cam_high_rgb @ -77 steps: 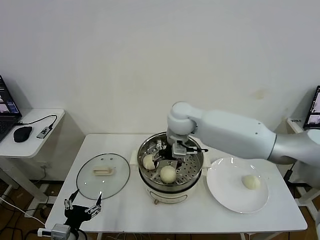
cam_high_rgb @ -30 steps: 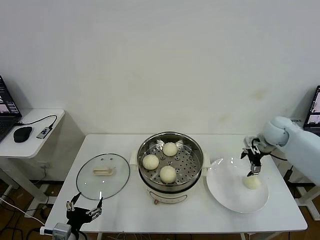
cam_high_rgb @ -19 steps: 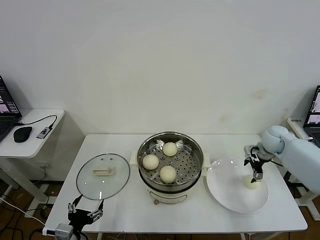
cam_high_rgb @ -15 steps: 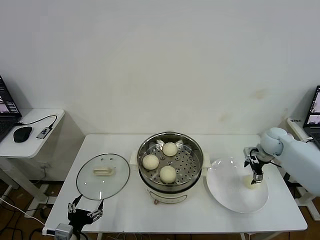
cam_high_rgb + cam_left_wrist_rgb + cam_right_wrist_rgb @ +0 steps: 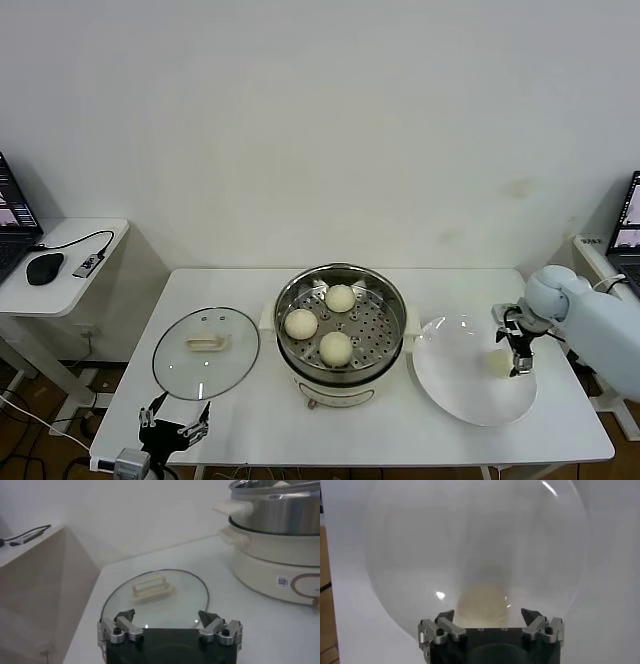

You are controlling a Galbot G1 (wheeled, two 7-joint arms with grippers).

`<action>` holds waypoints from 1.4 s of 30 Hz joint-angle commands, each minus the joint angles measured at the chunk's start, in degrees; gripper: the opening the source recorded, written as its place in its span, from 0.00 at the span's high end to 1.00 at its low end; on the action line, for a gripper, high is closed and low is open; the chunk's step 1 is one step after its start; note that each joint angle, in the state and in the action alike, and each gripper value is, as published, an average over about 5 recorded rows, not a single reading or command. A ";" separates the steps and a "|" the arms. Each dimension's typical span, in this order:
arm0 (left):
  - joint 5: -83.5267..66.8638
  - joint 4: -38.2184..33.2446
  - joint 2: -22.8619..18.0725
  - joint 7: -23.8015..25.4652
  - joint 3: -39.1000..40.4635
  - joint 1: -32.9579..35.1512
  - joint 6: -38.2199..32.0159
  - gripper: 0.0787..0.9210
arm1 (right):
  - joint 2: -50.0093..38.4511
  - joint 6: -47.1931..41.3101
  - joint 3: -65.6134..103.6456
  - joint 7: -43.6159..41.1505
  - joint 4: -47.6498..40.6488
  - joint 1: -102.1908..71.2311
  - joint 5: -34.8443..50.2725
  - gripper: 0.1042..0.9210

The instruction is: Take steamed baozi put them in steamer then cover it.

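The left claw (image 5: 173,430) waits open off the bench's (image 5: 250,420) front left corner, holding nothing. Just beyond it the cover (image 5: 206,351) lies flat near the bench's left edge, not yet placed. At the bench's middle, the steamer (image 5: 341,322) already holds three steamed baozi (image 5: 336,347). Toward the right edge, the fourth bun (image 5: 499,363) sits on the white plate (image 5: 460,390), with the right claw (image 5: 519,352) lowered over it, jaws spread and not yet gripping. What remains, seemingly, is moving this last bun, then covering the steamer.
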 commanded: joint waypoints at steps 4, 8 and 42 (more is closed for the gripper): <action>0.44 0.08 0.11 -0.02 0.02 0.20 -0.13 0.12 | 0.54 0.09 1.98 0.36 -0.79 -2.01 -0.81 0.12; 0.42 0.20 0.13 0.00 0.05 0.10 -0.13 0.12 | 0.30 0.06 2.44 0.36 -0.74 -2.37 -0.74 0.12; 1.35 0.28 0.67 -0.06 0.08 -1.68 -1.05 0.12 | -4.02 -10.53 -18.45 -1.02 11.46 25.48 24.29 0.39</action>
